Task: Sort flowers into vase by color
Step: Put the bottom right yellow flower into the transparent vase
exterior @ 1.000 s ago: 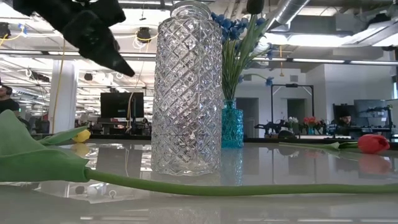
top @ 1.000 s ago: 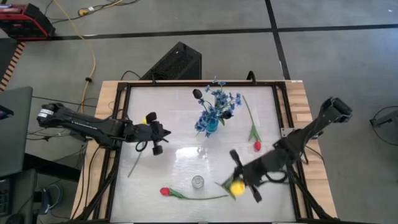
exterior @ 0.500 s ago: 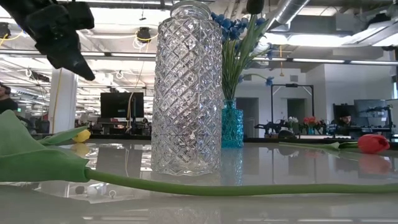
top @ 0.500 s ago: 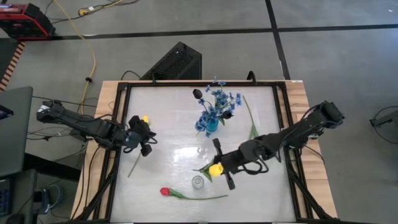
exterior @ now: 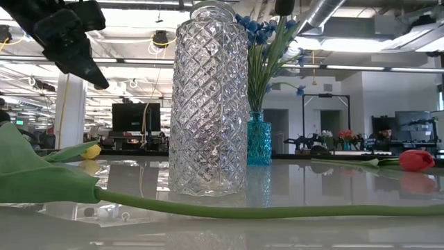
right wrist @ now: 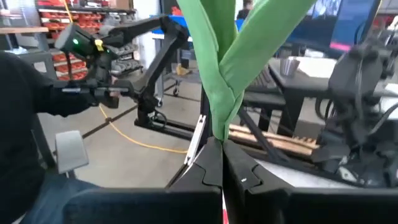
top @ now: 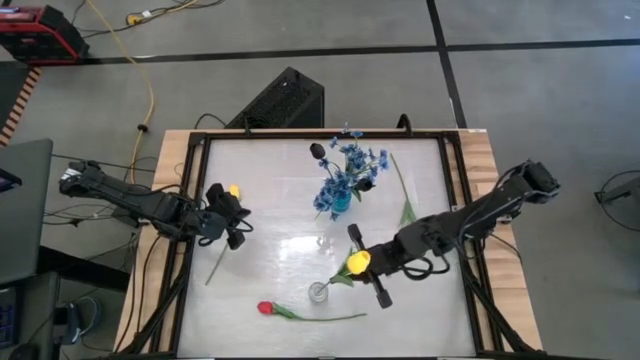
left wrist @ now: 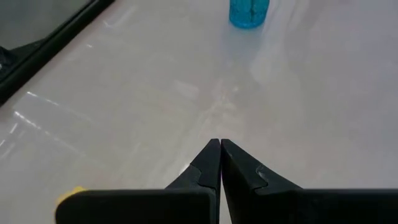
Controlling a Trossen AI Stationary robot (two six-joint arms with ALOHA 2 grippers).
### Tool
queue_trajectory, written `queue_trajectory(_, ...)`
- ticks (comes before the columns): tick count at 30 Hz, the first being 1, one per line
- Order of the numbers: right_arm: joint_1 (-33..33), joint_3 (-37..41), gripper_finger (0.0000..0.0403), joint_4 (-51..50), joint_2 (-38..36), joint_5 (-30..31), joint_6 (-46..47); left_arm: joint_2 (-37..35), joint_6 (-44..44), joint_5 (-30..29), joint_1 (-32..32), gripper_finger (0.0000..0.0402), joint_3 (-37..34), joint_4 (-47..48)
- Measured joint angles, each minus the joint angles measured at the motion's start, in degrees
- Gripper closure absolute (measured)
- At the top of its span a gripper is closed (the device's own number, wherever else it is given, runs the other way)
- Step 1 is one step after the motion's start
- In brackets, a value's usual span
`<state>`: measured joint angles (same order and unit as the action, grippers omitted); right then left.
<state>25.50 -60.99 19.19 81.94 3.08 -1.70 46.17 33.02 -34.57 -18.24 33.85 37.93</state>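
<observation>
My right gripper (top: 360, 268) is shut on a yellow tulip, whose head (top: 352, 263) sits just right of the clear cut-glass vase (top: 318, 291), above the table. The stem's lower end does not show. My left gripper (top: 236, 216) hovers shut over the table's left part, touching nothing. A second yellow tulip (top: 234, 190) lies flat beside it. A red tulip (top: 265, 308) lies along the near edge. The blue vase (top: 340, 202) holds blue sprays and dark buds by their stems. Another red tulip (exterior: 416, 160) lies at the right. My right gripper pinches the yellow tulip between its two fingers on the green stem, where the leaves fork (right wrist: 217, 132). The fingers come roughly level from the table's right. The flower is lifted clear, its leaves (right wrist: 211, 56) rising past the fingertips.
In the low view, the clear vase (exterior: 208, 97) stands upright and shows no stems inside. The table (top: 260, 180) is glossy white inside a dark frame with wooden side rails. Bare surface lies between the two vases and to the left of centre.
My right gripper carried the yellow tulip from the near right part of the table toward the left and far side, up to the clear vase. My left gripper drew back toward the table's left edge.
</observation>
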Motion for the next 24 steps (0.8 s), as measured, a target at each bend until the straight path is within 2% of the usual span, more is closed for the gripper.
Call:
queue_trajectory(14, 0.3, 0.0, 0.0383, -1.2, 0.8, 0.0, -0.2, 0.0, 0.3, -0.4, 0.0, 0.0401, 0.0, -0.1)
queue_trajectory(24, -0.2, 0.0, 0.0382, -0.6, 6.2, 1.1, -0.7, 0.0, 0.3, -0.6, 0.0, 0.0401, 0.0, -0.2)
